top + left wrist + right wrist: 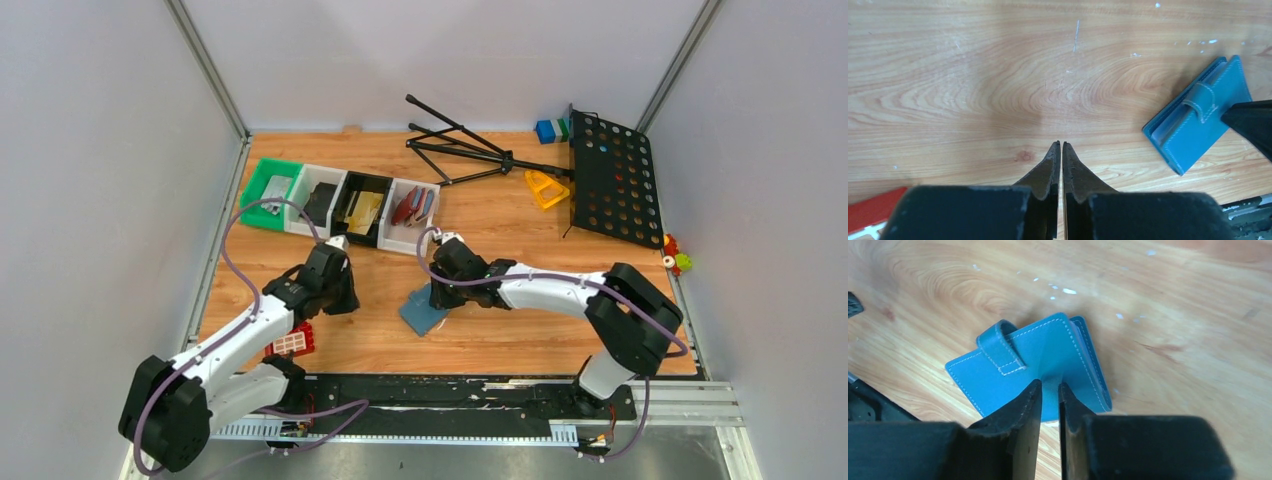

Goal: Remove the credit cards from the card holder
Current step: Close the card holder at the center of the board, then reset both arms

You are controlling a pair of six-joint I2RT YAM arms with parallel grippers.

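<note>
Card holder (420, 312) lies closed on the wooden surface (520, 215), between the two arms and directly under the right wrist.

Right fingers (1023, 410): narrow, opening just above the card holder (1038, 360). Blue leather shows in the gap but lies flat beneath the tips, so I read this as no grip.

Strap (1000, 347) is looped over one edge. No credit cards are visible in any view.

Left fingers (1048, 170): tips together, nothing between them, over bare wood.

Key relation: from the left fingers the card holder (1198, 125) lies off to their right and slightly ahead, apart from them. Its long axis runs diagonally across the left wrist view, low-left to high-right. A paler inner layer shows along the strapped edge, the side turned more towards the left arm.

Judgement: the right arm is nearer and is over the card holder without holding it. The left arm must cross rightwards to reach the strap, meeting that edge obliquely rather than square-on. Opening not yet done.
</note>
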